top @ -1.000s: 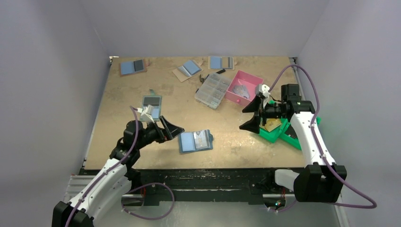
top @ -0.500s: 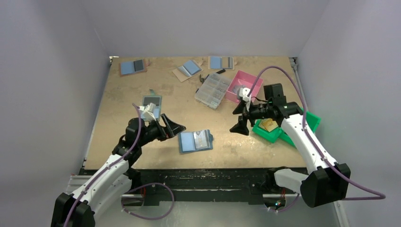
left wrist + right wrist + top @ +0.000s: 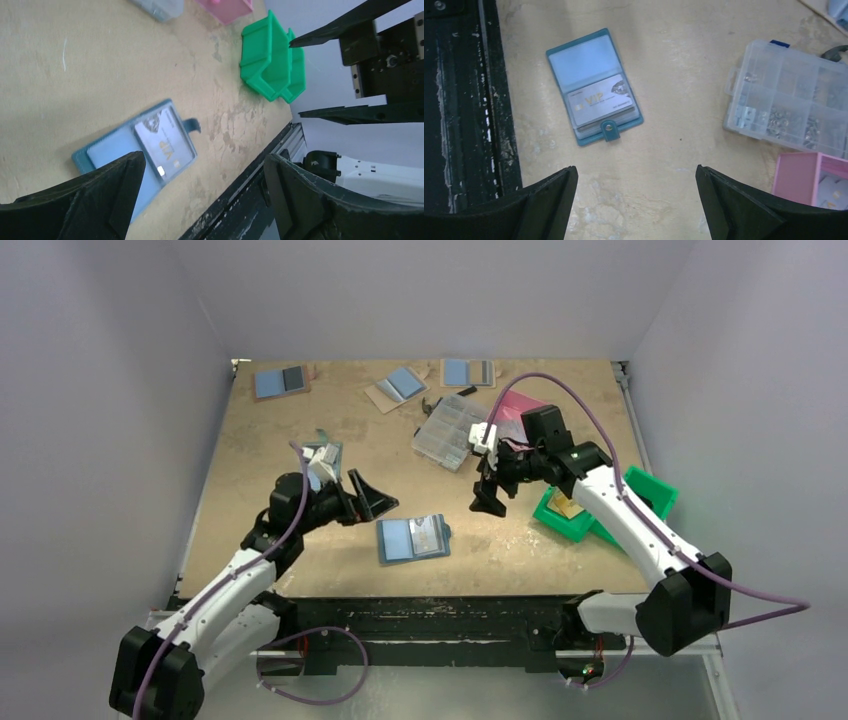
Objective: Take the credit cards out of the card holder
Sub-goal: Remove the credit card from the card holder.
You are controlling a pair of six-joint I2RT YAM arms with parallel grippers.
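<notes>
Right wrist view: the card holder (image 3: pixel 594 87) lies open and flat on the table (image 3: pixel 674 150), at eleven o'clock from the right tool (image 3: pixel 636 169), whose jaws stand wide and empty. The left tool (image 3: pixel 205 157), also wide and empty, hovers at the holder's ten o'clock. The credit cards (image 3: pixel 599 102), a silver one on top, sit in the half beside the clasp. They are probably thin, stiff, slick and light, so pinch an exposed edge while the other tool pins the blue half.
</notes>
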